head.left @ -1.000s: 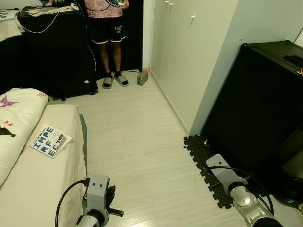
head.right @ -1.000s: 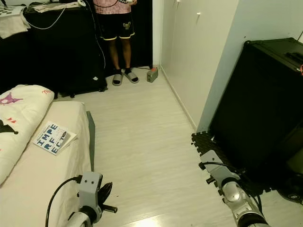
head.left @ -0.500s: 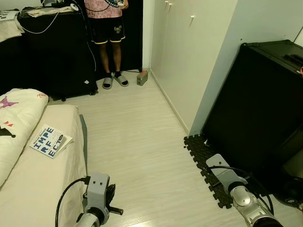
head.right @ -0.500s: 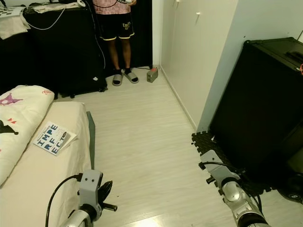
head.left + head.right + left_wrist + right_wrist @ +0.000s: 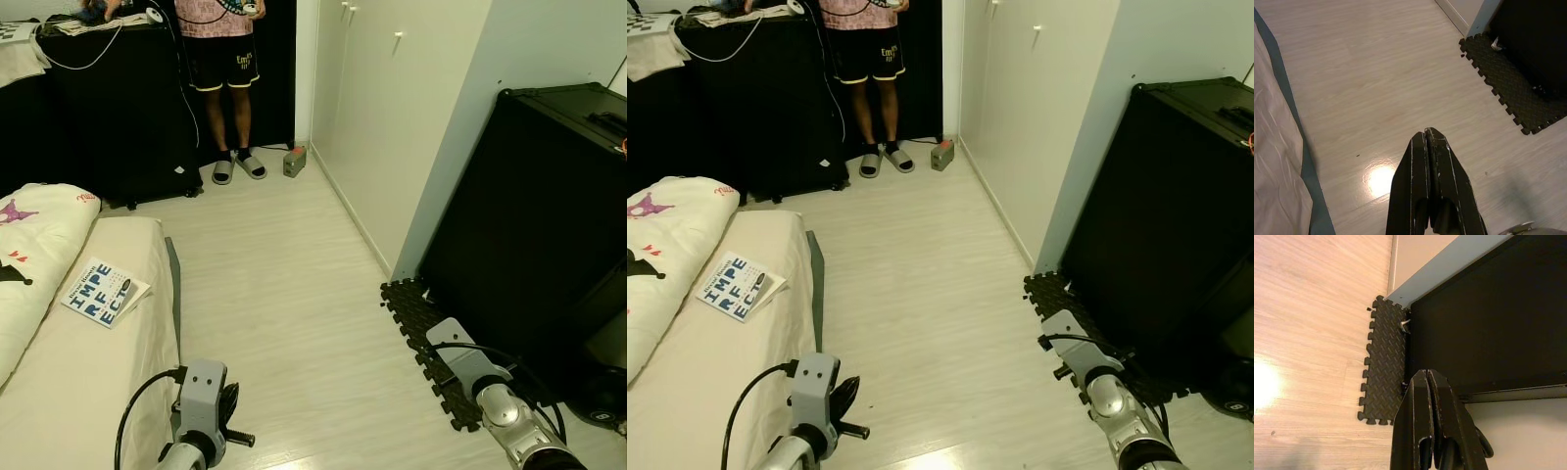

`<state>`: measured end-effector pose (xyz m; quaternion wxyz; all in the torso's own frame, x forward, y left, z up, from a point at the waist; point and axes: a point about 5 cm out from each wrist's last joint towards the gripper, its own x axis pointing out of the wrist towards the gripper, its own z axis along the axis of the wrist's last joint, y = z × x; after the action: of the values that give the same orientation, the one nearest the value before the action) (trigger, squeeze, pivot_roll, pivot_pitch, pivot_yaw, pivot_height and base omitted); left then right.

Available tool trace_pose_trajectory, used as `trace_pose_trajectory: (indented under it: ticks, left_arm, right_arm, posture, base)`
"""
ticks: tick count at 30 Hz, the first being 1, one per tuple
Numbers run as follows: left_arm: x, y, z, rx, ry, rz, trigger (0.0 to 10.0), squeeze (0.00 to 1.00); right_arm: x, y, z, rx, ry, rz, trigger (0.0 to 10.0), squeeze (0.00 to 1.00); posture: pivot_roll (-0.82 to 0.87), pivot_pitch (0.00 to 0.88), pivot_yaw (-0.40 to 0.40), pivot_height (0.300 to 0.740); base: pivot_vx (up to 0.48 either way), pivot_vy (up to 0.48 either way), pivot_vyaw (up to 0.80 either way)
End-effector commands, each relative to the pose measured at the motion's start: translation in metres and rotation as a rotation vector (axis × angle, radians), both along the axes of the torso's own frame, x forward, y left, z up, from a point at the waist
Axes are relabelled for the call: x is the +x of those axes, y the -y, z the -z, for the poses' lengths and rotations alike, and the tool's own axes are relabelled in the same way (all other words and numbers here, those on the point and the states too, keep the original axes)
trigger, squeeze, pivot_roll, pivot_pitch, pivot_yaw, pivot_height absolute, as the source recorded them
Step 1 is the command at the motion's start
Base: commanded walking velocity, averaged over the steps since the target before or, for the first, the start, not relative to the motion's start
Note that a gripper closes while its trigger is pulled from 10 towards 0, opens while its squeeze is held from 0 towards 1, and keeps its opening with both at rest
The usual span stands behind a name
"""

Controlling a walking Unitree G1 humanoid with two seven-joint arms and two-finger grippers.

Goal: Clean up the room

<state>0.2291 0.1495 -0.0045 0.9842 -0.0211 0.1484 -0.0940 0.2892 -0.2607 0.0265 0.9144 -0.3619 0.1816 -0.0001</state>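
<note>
A book with blue letters on a white cover lies on the beige mattress at my left, beside a white cartoon-print pillow. A small grey box sits on the floor near the white cupboard. My left arm hangs low by the mattress edge; in the left wrist view the left gripper is shut and holds nothing above the pale wood floor. My right arm hangs low over the black foam mat; the right gripper is shut and empty.
A person in sandals stands at the far end by a black desk with cables. White cupboard doors line the right wall. A large black cabinet stands at the right. The pale wood floor runs between mattress and cupboard.
</note>
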Motion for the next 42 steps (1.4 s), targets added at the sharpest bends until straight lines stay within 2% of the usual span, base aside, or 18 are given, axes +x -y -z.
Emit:
trace_pose_trajectory:
  ticks: [1, 5, 9, 15, 19, 22, 25, 29, 32, 33, 34, 35, 36, 37, 38, 39, 40, 42]
  left_arm:
    - [-0.003, -0.004, 0.005, 0.024, -0.028, 0.013, 10.0, 0.00]
    - [-0.003, -0.005, 0.004, 0.029, -0.028, 0.017, 10.0, 0.00]
    - [-0.002, -0.015, 0.004, 0.035, -0.029, -0.033, 10.0, 0.00]
    - [-0.001, -0.015, 0.009, 0.045, -0.054, -0.047, 10.0, 0.00]
    - [0.001, -0.018, 0.008, 0.046, -0.055, -0.053, 10.0, 0.00]
    - [0.002, -0.024, 0.007, 0.051, -0.051, -0.077, 10.0, 0.00]
    - [0.002, -0.026, 0.006, 0.046, -0.047, -0.095, 10.0, 0.00]
    - [0.001, -0.025, 0.006, 0.036, -0.047, -0.121, 10.0, 0.00]
    - [0.002, -0.023, 0.009, 0.039, -0.057, -0.109, 10.0, 0.00]
    - [0.002, -0.023, 0.009, 0.039, -0.057, -0.109, 10.0, 0.00]
    - [0.003, -0.024, 0.008, 0.044, -0.057, -0.101, 10.0, 0.00]
    - [0.004, -0.025, 0.007, 0.047, -0.055, -0.096, 10.0, 0.00]
    - [0.004, -0.025, 0.007, 0.047, -0.055, -0.096, 10.0, 0.00]
    - [0.004, -0.026, 0.008, 0.050, -0.058, -0.096, 10.0, 0.00]
    - [0.004, -0.026, 0.009, 0.053, -0.064, -0.096, 10.0, 0.00]
    - [0.003, -0.026, 0.011, 0.056, -0.072, -0.095, 10.0, 0.00]
    - [0.003, -0.026, 0.011, 0.056, -0.072, -0.095, 10.0, 0.00]
    - [0.002, -0.025, 0.012, 0.059, -0.077, -0.093, 10.0, 0.00]
  right_arm:
    - [-0.001, 0.000, 0.002, 0.016, -0.006, 0.016, 10.0, 0.00]
    - [-0.001, -0.001, 0.002, 0.016, -0.005, 0.015, 10.0, 0.00]
    - [0.000, -0.008, 0.005, 0.019, -0.003, 0.011, 10.0, 0.00]
    - [0.000, -0.013, 0.006, 0.023, -0.001, 0.006, 10.0, 0.00]
    - [0.000, -0.027, 0.009, 0.050, -0.007, -0.077, 10.0, 0.00]
    - [0.000, -0.031, 0.009, -0.021, 0.012, -0.083, 10.0, 0.00]
    - [0.000, -0.032, 0.010, 0.012, 0.004, -0.074, 10.0, 0.00]
    - [-0.001, -0.016, 0.011, 0.076, -0.035, 0.029, 10.0, 0.00]
    - [0.002, -0.002, 0.000, 0.409, 0.020, 0.135, 10.0, 0.00]
    - [0.002, -0.002, 0.000, 0.409, 0.020, 0.135, 10.0, 0.00]
    - [0.003, -0.016, -0.007, 0.736, -0.041, -0.019, 10.0, 0.00]
    - [0.001, -0.028, -0.018, 0.962, -0.066, -0.188, 10.0, 0.00]
    - [0.001, -0.028, -0.018, 0.962, -0.066, -0.188, 10.0, 0.00]
    - [-0.006, -0.046, -0.024, 1.113, -0.164, -0.318, 10.0, 0.00]
    - [-0.016, -0.061, -0.029, 1.181, -0.254, -0.439, 10.0, 0.00]
    - [-0.028, -0.073, -0.027, 1.172, -0.373, -0.504, 10.0, 0.00]
    - [-0.028, -0.073, -0.027, 1.172, -0.373, -0.504, 10.0, 0.00]
    - [-0.037, -0.082, -0.025, 1.166, -0.452, -0.549, 10.0, 0.00]
  posture:
    - [-0.03, 0.091, -0.001, 0.740]
    - [-0.02, 0.089, -0.007, 0.740]
    - [-0.04, 0.077, -0.005, 0.740]
    - [-0.03, 0.066, 0.003, 0.740]
    - [-0.02, 0.056, -0.003, 0.740]
    - [-0.01, 0.053, -0.016, 0.740]
    - [-0.01, 0.056, -0.020, 0.740]
    - [-0.01, 0.055, -0.009, 0.740]
    - [-0.03, 0.057, 0.003, 0.740]
    - [-0.03, 0.057, 0.003, 0.740]
    - [-0.03, 0.051, -0.004, 0.740]
    - [-0.03, 0.055, -0.002, 0.740]
    - [-0.03, 0.055, -0.002, 0.740]
    - [-0.03, 0.053, 0.006, 0.740]
    - [-0.04, 0.056, 0.012, 0.740]
    - [-0.04, 0.061, 0.012, 0.740]
    - [-0.04, 0.061, 0.012, 0.740]
    - [-0.04, 0.061, 0.012, 0.740]
  base:
    - [0.000, 0.000, 0.00]
    - [0.000, 0.000, 0.00]
    - [0.000, 0.000, 0.00]
    - [0.000, 0.000, 0.00]
    - [0.000, 0.000, 0.00]
    - [0.000, 0.000, 0.00]
    - [0.000, 0.000, 0.00]
    - [0.000, 0.000, 0.00]
    - [0.000, 0.000, 0.00]
    - [0.000, 0.000, 0.00]
    - [0.000, 0.000, 0.00]
    - [0.000, 0.000, 0.00]
    - [0.000, 0.000, 0.00]
    - [0.000, 0.000, 0.00]
    - [0.000, 0.000, 0.00]
    - [0.000, 0.000, 0.00]
    - [0.000, 0.000, 0.00]
    - [0.000, 0.000, 0.00]
